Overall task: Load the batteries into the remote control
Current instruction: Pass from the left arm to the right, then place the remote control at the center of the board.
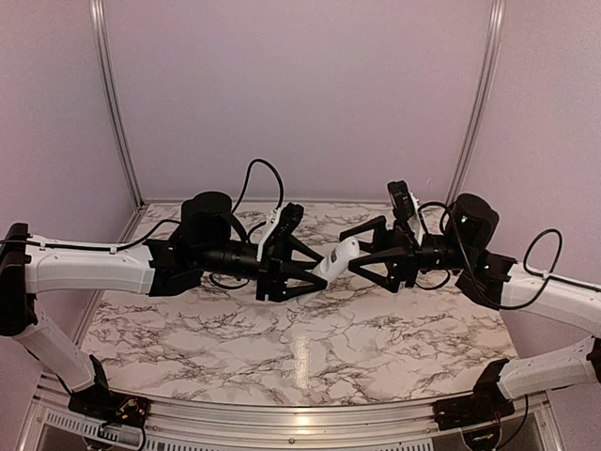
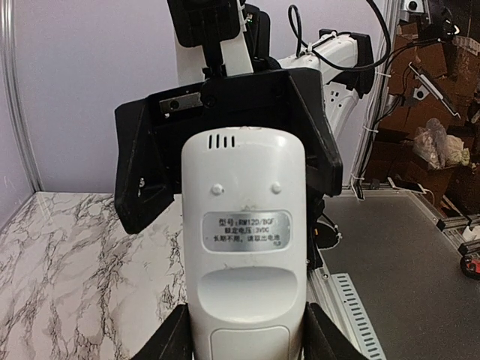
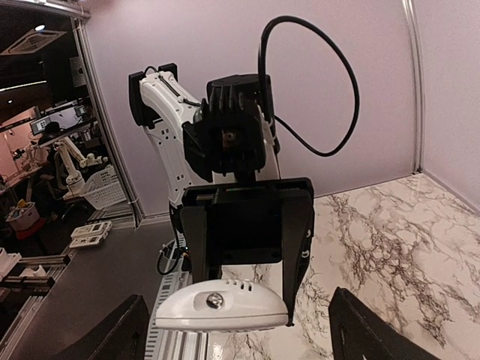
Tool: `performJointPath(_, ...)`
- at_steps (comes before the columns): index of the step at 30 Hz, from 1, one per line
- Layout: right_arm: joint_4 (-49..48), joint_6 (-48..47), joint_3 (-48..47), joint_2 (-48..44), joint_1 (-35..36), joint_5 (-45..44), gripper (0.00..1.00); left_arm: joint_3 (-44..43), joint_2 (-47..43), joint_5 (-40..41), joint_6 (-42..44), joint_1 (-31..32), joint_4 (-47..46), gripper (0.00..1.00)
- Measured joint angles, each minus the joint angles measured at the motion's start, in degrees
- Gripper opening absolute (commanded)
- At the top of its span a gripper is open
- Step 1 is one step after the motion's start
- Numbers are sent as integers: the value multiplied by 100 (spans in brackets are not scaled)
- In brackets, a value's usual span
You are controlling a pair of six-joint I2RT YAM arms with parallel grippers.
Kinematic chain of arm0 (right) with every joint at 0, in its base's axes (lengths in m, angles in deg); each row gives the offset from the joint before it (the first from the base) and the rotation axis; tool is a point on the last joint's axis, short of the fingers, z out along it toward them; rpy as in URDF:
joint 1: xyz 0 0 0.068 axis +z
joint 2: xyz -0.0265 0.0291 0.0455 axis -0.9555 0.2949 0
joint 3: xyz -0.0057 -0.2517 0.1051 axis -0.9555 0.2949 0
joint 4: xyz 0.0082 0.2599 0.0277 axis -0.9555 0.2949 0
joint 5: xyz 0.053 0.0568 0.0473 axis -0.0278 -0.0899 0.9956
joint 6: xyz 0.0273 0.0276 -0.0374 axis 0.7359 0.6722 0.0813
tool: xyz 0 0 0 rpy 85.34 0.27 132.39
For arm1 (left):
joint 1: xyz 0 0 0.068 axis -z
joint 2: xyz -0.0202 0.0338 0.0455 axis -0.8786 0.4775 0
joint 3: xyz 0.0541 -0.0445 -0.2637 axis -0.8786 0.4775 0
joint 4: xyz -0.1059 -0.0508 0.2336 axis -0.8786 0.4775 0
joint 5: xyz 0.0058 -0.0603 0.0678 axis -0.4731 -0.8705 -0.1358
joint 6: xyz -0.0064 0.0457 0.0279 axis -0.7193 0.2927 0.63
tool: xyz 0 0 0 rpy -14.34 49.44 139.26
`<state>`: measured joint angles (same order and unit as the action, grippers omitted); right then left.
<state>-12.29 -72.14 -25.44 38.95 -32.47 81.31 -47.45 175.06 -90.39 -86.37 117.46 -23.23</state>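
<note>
The remote control (image 1: 336,260) is held up off the marble table (image 1: 310,348), about midway between left and right, with the two arms meeting head-on over it. The left gripper (image 1: 317,267) has it pinched by one end, a finger pressed on each long side. From there the white body points to the right and slightly toward the far wall.

The left wrist view shows the remote's back. There are small slots near the free end, a grey label (image 2: 244,229) across the middle and a scooped dip (image 2: 244,289) below that. Whether the panel under the dip is latched cannot be told.

The right gripper (image 1: 349,252) faces the left one from the right side. Its jaws are spread wide and reach around the remote's free end, one on each side. In the right wrist view its fingers (image 3: 120,330) stand apart, with the rounded end of the remote and its small bulb (image 3: 215,301) between them. There is a clear gap on one side. On the other side the finger is close to the casing, and contact cannot be judged.
</note>
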Motion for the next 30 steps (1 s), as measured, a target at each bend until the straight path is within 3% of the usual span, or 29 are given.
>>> performJointPath(7,-216,61,-105,293,267,-7,65,50,-2,-11,-203,0,-313,42)
performJointPath(17,-352,-103,-286,457,323,-173,24,144,-26,85,-461,4,-422,43)
performJointPath(20,-326,-122,-334,503,323,-162,15,184,-55,129,-476,2,-446,56)
performJointPath(22,-269,-129,-380,529,326,-162,12,201,-70,162,-492,-24,-452,73)
performJointPath(24,-94,-111,-461,553,332,-170,10,229,-98,245,-490,-42,-461,96)
performJointPath(30,881,-190,-1003,820,350,-568,4,487,-481,892,-570,-284,-280,99)
